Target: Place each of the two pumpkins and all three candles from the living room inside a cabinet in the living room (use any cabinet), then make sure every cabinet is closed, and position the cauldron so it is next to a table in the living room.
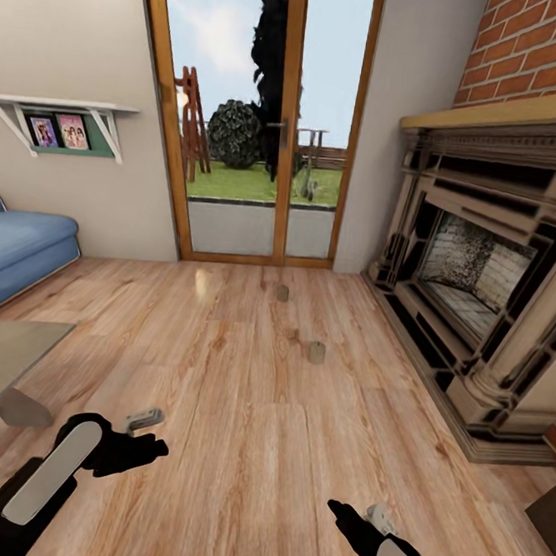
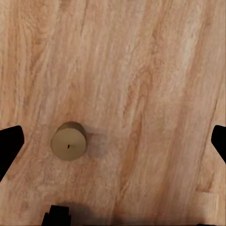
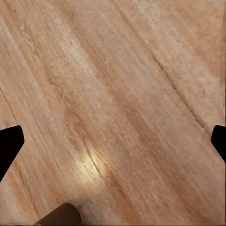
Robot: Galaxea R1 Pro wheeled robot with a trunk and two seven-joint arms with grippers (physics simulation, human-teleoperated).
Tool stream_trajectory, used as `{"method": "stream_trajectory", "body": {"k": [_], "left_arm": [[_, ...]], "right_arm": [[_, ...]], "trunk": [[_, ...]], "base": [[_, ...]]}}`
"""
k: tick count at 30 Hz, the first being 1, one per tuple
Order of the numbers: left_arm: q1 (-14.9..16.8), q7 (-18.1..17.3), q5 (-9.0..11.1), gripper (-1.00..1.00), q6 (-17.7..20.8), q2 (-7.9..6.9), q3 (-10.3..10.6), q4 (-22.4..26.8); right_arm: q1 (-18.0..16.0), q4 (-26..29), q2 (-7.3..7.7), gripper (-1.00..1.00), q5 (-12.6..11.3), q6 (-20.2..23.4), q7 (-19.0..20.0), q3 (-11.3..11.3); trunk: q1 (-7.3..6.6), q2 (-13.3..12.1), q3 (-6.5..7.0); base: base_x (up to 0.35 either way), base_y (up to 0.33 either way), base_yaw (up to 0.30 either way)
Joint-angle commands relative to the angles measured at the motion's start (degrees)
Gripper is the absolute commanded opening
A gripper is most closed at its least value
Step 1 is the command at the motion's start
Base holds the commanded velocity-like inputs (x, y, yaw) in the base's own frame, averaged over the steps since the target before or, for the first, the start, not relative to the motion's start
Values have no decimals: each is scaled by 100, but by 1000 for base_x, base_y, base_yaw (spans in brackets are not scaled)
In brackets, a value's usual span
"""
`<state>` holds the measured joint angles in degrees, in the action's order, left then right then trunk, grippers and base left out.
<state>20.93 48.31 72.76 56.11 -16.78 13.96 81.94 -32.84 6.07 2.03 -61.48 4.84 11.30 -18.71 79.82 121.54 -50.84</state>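
Candles on the plank floor point(image 1: 240, 442), that is the picture from the head camera: one stubby beige candle point(image 1: 316, 352) stands upright mid-floor, a second candle point(image 1: 283, 293) sits farther off toward the glass garden door point(image 1: 257, 117), and the two are well apart. Left hand point(image 1: 136, 438) hangs low over the boards beside the corner of the grey bench point(image 1: 8, 357), and in its own wrist view its black fingertips point(image 2: 10, 146) stand wide apart at either edge, gripping nothing. Below that hand, on the wood, a third candle point(image 2: 68, 141) stands on end, wick dot showing, nearer one finger than the other and touching neither. Right hand point(image 1: 351, 518) hovers over bare planks, its fingertips point(image 3: 9, 146) likewise spread and empty. Brick fireplace point(image 1: 479, 277) runs along the right; blue sofa point(image 1: 16, 253) sits at the left.
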Motion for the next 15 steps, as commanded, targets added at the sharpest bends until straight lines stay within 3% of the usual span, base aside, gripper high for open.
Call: {"method": "stream_trajectory", "body": {"k": [1,7,9,10,13,15], "left_arm": [[5,58,-39,100,-14,33,10,-16],[43,17,-636,100,-156,313,18,-506],[53,-9,-882,100,-230,377,18,-665],[57,-21,-983,100,-265,398,18,-719],[59,-34,-1054,100,-298,414,19,-758],[60,-38,-1071,100,-322,417,19,-765]], "right_arm": [[-3,1,2,100,7,-4,6,-83],[-3,27,9,100,158,-234,21,-245],[-3,49,-1,100,233,-265,-97,-517],[-5,108,-7,100,330,-249,-373,-789],[-13,540,-16,100,412,-159,-1079,-1061],[-19,1007,-17,100,432,-22,-1575,-1127]], "trunk": [[22,44,-24],[153,285,-131],[197,365,-167],[219,405,-185],[285,525,-239],[329,605,-275]], "base": [[0,0,0],[0,0,0],[0,0,0],[0,0,0],[0,0,0],[0,0,0]]}}
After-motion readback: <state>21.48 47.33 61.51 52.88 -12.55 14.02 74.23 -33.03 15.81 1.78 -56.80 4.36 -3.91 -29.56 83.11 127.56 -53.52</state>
